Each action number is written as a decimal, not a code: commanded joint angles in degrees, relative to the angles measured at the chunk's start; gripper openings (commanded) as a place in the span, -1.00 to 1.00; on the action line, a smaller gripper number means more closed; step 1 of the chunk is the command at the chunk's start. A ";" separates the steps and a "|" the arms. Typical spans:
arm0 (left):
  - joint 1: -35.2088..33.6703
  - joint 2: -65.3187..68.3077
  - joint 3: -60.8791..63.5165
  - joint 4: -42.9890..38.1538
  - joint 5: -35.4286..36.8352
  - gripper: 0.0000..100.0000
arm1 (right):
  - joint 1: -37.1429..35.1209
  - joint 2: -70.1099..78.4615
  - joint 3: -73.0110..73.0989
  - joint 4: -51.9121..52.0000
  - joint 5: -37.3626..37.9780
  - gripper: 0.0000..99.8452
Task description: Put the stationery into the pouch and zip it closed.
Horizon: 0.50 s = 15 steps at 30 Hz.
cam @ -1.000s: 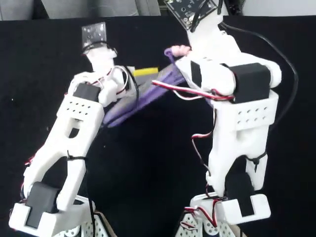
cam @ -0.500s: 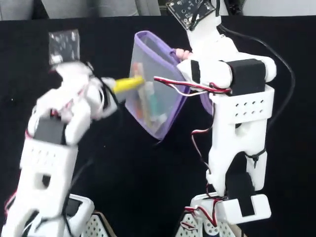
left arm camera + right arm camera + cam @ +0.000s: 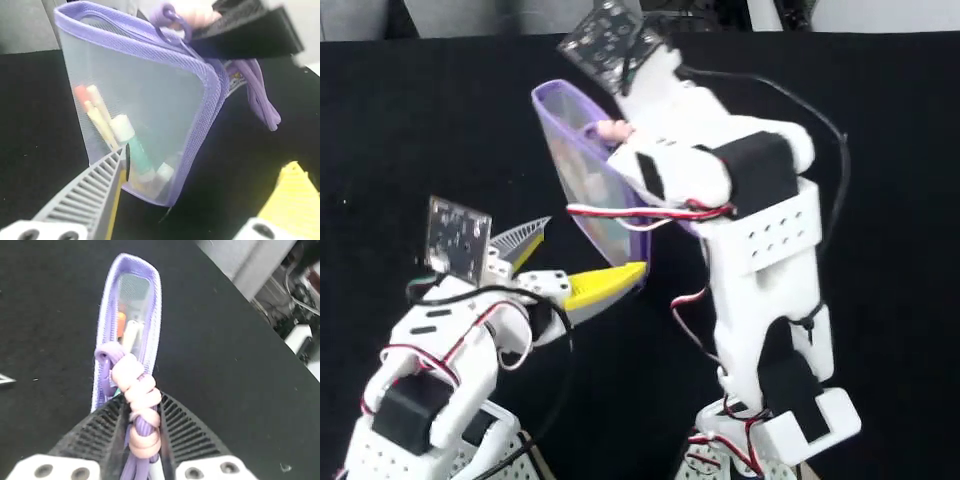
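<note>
One pouch [image 3: 145, 95], several stationery pieces [image 3: 125, 137] inside, right gripper [image 3: 142, 402] clamping its cord [image 3: 134, 382].

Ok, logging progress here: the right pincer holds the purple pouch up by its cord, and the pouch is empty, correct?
Not empty. The right pincer does hold the purple pouch up by its cord, but the left wrist view shows pens and markers inside it.

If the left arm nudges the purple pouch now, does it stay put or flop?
Likely swings or twists: the pouch is held only by its pull cord in the right gripper. Mesh walls look soft, so probably floppy. Stationery pooled at the bottom corner should keep it bottom-heavy.
</note>
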 commanded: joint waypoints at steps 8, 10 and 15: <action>-9.45 -19.34 19.03 -10.11 -0.26 -0.10 | -9.49 -2.24 -6.46 -1.76 -5.89 -0.98; -11.56 -19.08 19.65 -11.25 -0.26 -0.10 | -9.76 -2.24 -6.64 -1.76 -6.33 -0.98; -16.84 -18.81 21.32 -13.71 -0.26 -0.10 | -9.67 -2.24 -6.46 -1.23 -6.59 -0.98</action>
